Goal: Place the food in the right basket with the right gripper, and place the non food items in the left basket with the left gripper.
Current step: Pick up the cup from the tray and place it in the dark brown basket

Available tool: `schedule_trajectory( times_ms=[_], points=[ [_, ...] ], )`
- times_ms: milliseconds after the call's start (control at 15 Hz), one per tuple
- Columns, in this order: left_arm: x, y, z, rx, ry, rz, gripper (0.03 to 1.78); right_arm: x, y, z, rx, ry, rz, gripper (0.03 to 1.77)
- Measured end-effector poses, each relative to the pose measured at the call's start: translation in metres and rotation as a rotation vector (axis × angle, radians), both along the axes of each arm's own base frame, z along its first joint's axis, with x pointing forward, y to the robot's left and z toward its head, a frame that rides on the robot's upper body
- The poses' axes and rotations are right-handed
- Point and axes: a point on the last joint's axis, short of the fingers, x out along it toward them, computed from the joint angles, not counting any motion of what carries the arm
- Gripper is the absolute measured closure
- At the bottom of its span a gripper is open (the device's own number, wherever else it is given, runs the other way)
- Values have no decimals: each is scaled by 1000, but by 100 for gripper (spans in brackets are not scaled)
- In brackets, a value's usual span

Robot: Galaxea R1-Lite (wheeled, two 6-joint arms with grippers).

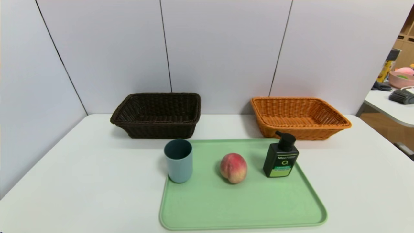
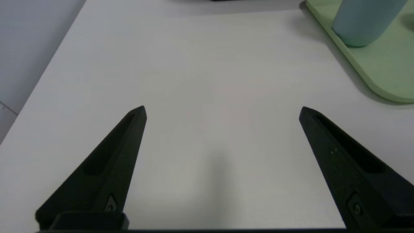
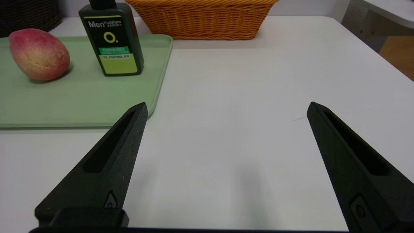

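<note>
With 12 o'clock taken as the far side of the white table [image 1: 81,184] and the peach [image 1: 233,168] as the dial's centre, the items are arranged as follows. The peach rests on the green tray [image 1: 242,207], its crease visible. Toward 9 o'clock, the grey-blue cup [image 1: 179,166] stands upright just inside the tray's rim. Near 3 o'clock, the black pump bottle [image 1: 280,161] stands upright on the tray, label facing the robot. Beyond the tray, the dark brown basket [image 1: 158,131] sits between 10 and 11 o'clock, the orange basket [image 1: 304,133] between 1 and 2. Toward 8 o'clock, the left gripper [image 2: 223,110] hangs over bare table, jaws wide, holding nothing. Toward 4 o'clock, the right gripper [image 3: 228,105] is likewise wide and unloaded above the table, apart from the peach.
</note>
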Motion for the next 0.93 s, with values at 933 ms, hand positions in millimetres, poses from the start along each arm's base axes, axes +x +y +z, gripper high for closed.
schedule_trajectory(
  times_ms=[933],
  points=[
    [104, -59, 42, 152, 347, -586, 12, 0, 0, 0, 0, 0, 0, 10]
  ],
)
